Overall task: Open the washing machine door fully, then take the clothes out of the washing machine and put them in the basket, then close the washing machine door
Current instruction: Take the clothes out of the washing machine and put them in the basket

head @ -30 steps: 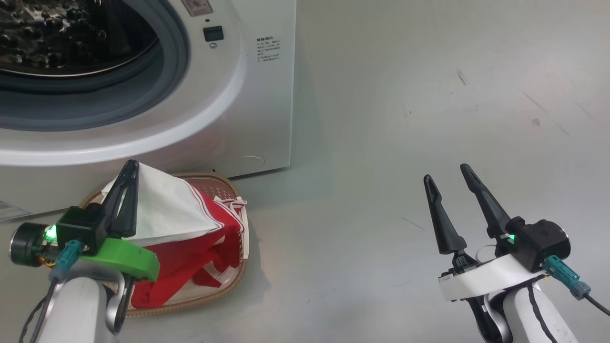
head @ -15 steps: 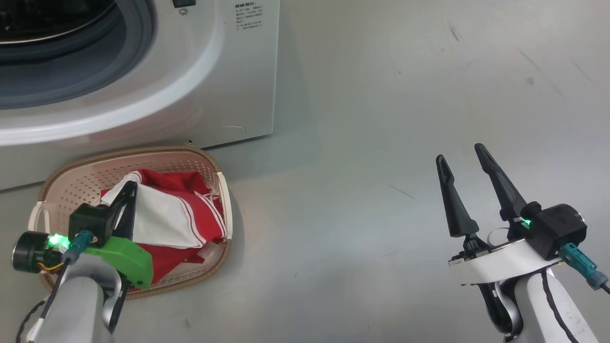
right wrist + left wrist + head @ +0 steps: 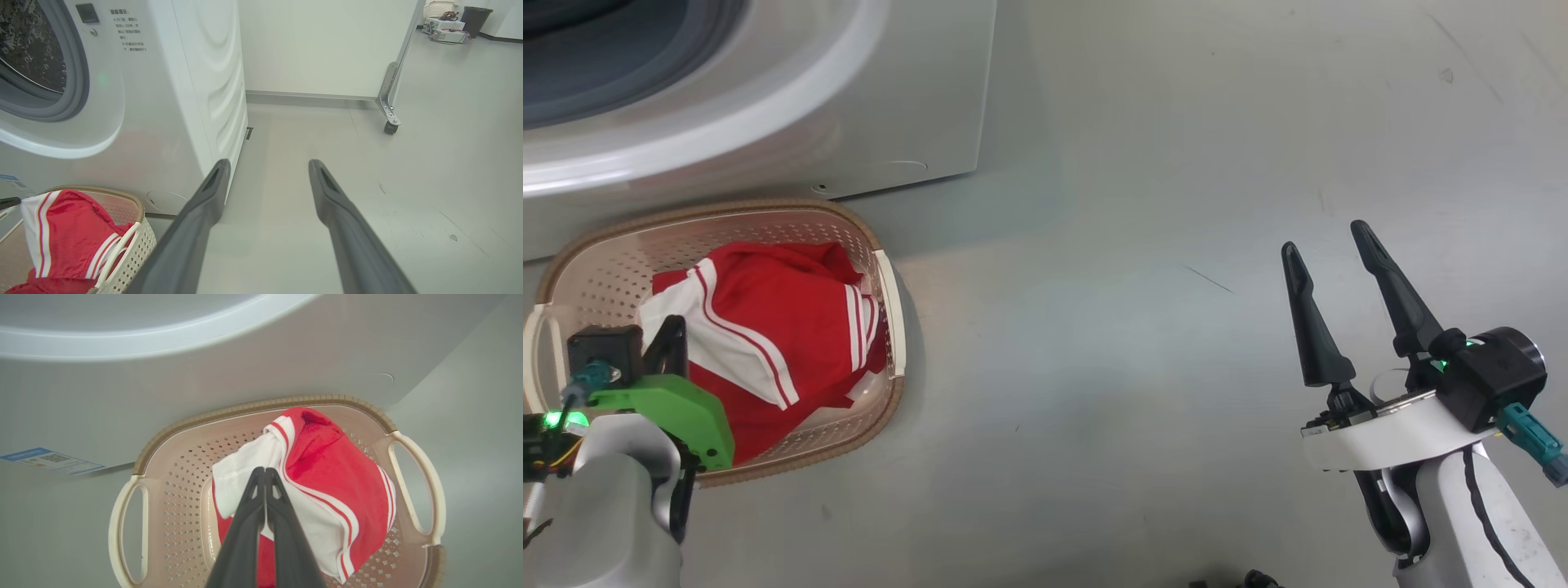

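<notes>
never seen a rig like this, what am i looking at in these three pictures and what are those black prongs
It is a wheeled robot with two arms; the black prongs are its grippers' fingers. One picture looks down from its head: left gripper at the lower left, right gripper at the lower right. The other two come from wrist cameras, each looking along that arm's own fingers. On the grey floor a cream basket sits before a white washing machine. Red and white clothes lie in the basket. The left gripper is shut, seemingly pinching their white panel; the right gripper is open and holds nothing.
</notes>
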Robot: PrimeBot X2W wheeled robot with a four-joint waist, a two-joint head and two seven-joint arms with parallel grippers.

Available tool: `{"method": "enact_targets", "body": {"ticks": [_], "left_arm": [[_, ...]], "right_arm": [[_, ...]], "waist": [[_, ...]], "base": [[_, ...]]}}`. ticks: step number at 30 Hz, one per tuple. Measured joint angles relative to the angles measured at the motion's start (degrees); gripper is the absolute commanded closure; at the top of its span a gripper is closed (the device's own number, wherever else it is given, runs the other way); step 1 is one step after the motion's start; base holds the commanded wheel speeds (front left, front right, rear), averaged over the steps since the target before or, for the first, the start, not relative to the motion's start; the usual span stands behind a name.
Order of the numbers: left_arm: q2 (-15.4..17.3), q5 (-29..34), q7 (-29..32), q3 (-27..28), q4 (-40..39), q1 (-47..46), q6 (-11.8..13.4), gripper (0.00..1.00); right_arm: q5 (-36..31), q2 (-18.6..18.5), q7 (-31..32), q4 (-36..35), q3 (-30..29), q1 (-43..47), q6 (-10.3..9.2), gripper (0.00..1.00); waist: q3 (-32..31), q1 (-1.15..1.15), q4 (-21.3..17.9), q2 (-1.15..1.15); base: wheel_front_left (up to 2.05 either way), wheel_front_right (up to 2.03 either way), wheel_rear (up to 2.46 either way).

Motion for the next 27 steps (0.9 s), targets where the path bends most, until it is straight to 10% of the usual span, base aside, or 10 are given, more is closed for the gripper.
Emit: {"method": "enact_targets", "body": {"ticks": [27], "left_arm": [[-0.7,-5.1,2.6,4.6,16.4,-9.2,3.0,1.0]], "right_arm": [[-1.7,-0.7,0.0,-1.4,-0.4,-1.8,-0.01,0.0]], "waist": [[5.9,0.0,1.1,0.0]], "base": [[0.0,0.0,0.0]]}}
